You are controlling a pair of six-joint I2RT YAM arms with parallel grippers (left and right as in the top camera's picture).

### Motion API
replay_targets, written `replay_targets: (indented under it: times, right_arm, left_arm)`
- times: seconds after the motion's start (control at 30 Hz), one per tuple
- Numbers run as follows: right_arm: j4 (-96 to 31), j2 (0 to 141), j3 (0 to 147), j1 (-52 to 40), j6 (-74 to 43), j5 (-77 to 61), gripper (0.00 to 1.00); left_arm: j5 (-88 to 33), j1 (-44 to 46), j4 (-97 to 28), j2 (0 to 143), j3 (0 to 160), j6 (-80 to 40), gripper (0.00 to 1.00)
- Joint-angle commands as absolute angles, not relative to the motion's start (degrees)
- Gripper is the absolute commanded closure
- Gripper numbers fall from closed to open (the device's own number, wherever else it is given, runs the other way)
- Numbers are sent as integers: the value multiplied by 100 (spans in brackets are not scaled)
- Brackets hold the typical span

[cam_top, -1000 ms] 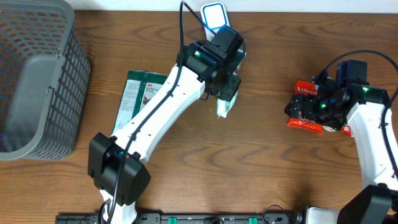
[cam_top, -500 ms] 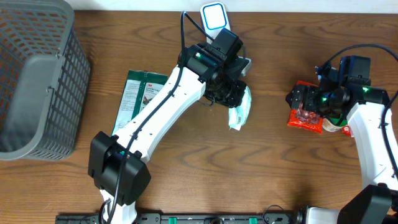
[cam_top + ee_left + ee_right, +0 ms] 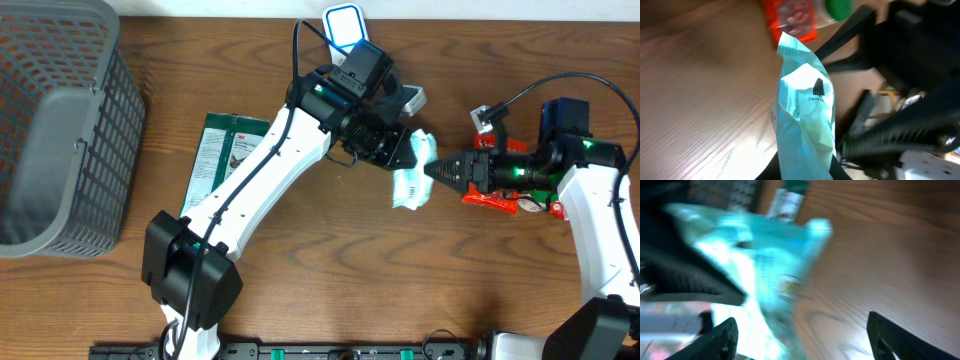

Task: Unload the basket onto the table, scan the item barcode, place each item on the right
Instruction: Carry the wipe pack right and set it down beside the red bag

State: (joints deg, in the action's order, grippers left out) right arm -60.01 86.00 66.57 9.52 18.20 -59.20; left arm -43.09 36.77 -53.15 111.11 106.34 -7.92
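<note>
My left gripper point(image 3: 403, 150) is shut on a pale teal pouch point(image 3: 412, 182) and holds it above the table, right of centre. In the left wrist view the pouch point(image 3: 805, 115) stands up from the jaws, and a small black barcode point(image 3: 819, 89) shows on its white label. My right gripper point(image 3: 440, 170) points left at the pouch, open, with its tips just short of it. Seen from the right wrist, the blurred pouch point(image 3: 765, 265) fills the left half, reaching down between the spread fingers point(image 3: 722, 337).
A red snack packet point(image 3: 490, 198) lies under the right arm. A green package point(image 3: 225, 150) lies flat left of centre. A grey mesh basket point(image 3: 60, 120) stands at the far left. A white and blue device point(image 3: 343, 25) sits at the back edge.
The left arm has swung the pouch to the right, towards the right arm. The right gripper has turned away from the red packet and now points left at the pouch.
</note>
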Motion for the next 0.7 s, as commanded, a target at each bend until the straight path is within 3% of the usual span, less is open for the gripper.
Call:
replay_targets:
  times: [0.0,0.1,0.17,0.2,0.23,0.37,0.4,0.43,0.53,0.67]
  right_arm:
    - [-6165,8484,6674,1004,2956,-7087,27]
    - [-6233,8486,6674,980,3168,-7129,31]
    - [-6261,8486,6674,943,3203,-7129,41]
    - [-6263,8486,6674,913,3201,-7129,59]
    - [-6261,8486,6674,904,3201,-7122,67]
    - [-6254,8486,6674,902,3203,-6912,78]
    - [-6243,8486,6674,902,3203,-6838,80]
    - [-6230,8486,6674,902,3203,-6709,85]
    - [-6160,8486,6674,902,3201,-6381,97]
    - [-6018,8486,6674,902,3177,-5940,99]
  left_arm:
    - [-5295,3673,-5151,11135,10597,-825,92]
    - [-5800,3673,-5015,11135,10597,-823,92]
    - [-5918,3673,-4995,11135,10597,-823,92]
    - [-5913,3673,-4980,11135,10597,-821,92]
    - [-5911,3664,-4950,11135,10597,-812,92]
    - [-5612,3616,-4624,11135,10597,-801,92]
    - [-5481,3612,-4563,11135,10597,-801,89]
    - [-5240,3605,-4501,11135,10597,-801,77]
    - [-4626,3603,-4421,11135,10597,-799,70]
    - [-3686,3603,-4401,11135,10597,-801,46]
